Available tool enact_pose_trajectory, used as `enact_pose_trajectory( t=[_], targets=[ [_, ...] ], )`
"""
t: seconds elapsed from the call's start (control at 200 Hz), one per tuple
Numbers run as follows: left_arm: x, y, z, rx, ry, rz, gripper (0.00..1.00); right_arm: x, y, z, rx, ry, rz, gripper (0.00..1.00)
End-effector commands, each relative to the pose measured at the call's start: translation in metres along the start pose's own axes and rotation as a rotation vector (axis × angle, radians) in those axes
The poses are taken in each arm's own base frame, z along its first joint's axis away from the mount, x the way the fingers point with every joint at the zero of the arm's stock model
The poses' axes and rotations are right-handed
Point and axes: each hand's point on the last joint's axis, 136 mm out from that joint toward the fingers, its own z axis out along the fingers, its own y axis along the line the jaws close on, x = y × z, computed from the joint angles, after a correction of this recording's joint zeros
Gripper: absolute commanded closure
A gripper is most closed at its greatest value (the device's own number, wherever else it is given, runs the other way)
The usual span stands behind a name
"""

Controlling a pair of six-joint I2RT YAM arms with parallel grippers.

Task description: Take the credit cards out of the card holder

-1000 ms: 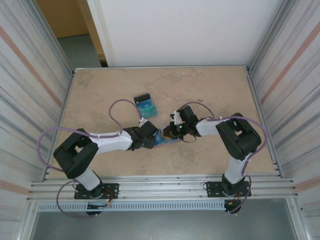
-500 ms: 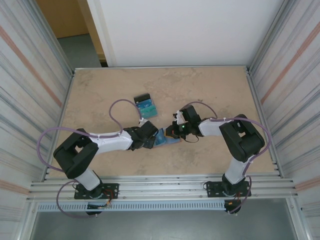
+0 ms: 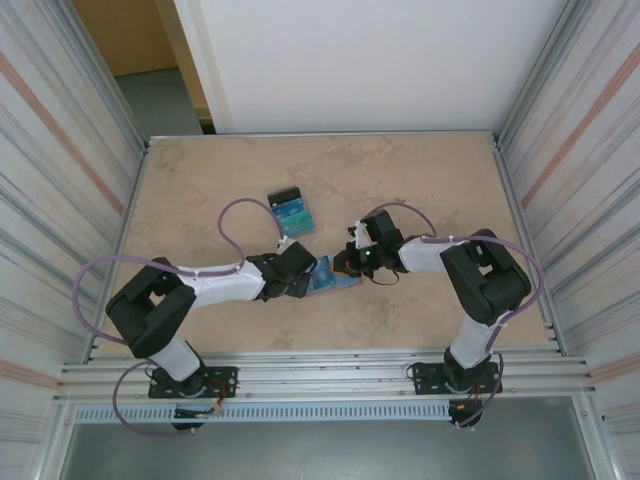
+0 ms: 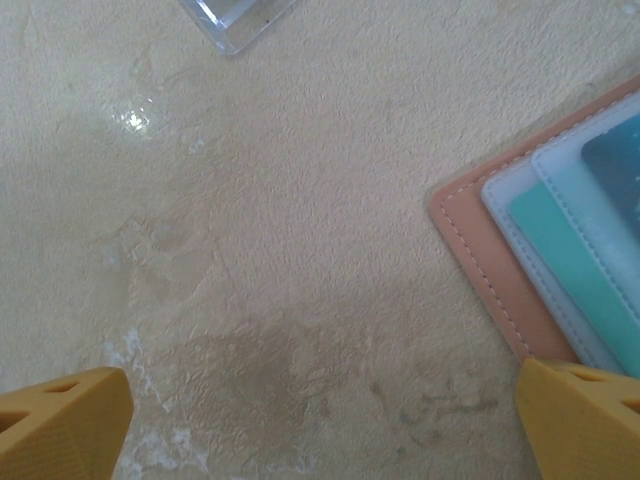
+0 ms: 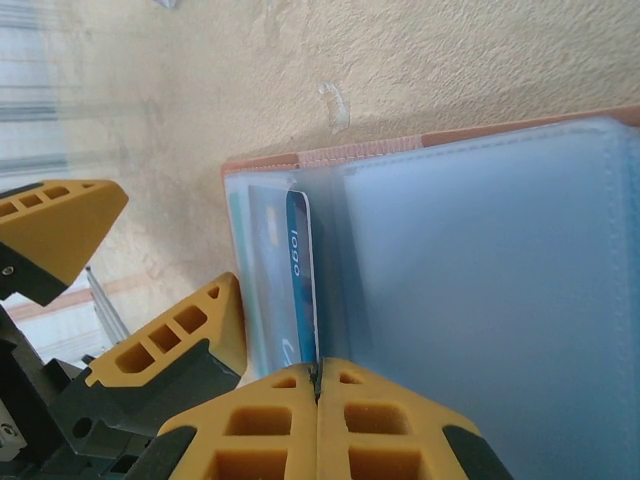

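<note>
In the top view, the card holder (image 3: 333, 281) is seen lying open near the middle of the surface (image 3: 420, 180), between the two grippers. The left gripper (image 3: 303, 277) is placed at its 9 o'clock side. The right gripper (image 3: 346, 265) is placed at its 2 o'clock side. A pile of cards (image 3: 291, 212) is seen at 11 o'clock from the card holder, a little apart from it.

In the left wrist view, the left gripper (image 4: 320, 430) is spread wide and nothing is held between its yellow fingertips (image 4: 60, 420). The pink corner of the card holder (image 4: 480, 250) is found at 3 o'clock, just beside one fingertip. A teal card (image 4: 565, 270) is tucked into one of its pockets. A clear plastic piece (image 4: 235, 15) is seen at 12 o'clock.

In the right wrist view, the right gripper (image 5: 318, 395) is seen at 6 o'clock, closed tight on the low end of a blue card (image 5: 300, 270). Part of that card is tucked under the cloudy pocket of the card holder (image 5: 480, 250). The left gripper's fingers (image 5: 55, 230) are seen wide apart at 9 o'clock.
</note>
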Motion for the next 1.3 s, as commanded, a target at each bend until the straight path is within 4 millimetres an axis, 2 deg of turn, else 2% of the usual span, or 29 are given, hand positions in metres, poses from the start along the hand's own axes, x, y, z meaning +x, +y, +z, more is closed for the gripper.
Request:
enact_pose_trajectory(
  t=[0.0,0.185,0.316,0.646,1.107,1.293],
  targets=[
    [-0.02,-0.002,-0.014,0.009,-0.054,0.002,0.01,0.002,0.0,-0.006,0.007,-0.009,-0.017,0.95],
    [-0.039,-0.012,-0.017,0.039,-0.094,-0.002,0.01,0.002,0.002,-0.006,0.003,-0.007,-0.02,0.95],
    [-0.043,-0.02,-0.013,0.067,-0.1,-0.001,0.01,0.001,0.003,-0.005,0.003,-0.007,-0.021,0.95],
    [-0.033,-0.025,0.003,0.052,-0.053,0.035,0.01,0.002,0.004,-0.007,0.003,-0.005,-0.024,0.95],
    [-0.024,-0.019,0.011,0.006,-0.019,0.082,0.01,-0.002,-0.001,-0.017,0.021,-0.028,-0.019,0.95],
    [-0.024,-0.021,0.013,0.012,-0.014,0.084,0.01,-0.001,0.007,-0.015,-0.033,-0.025,-0.017,0.86]
  ],
)
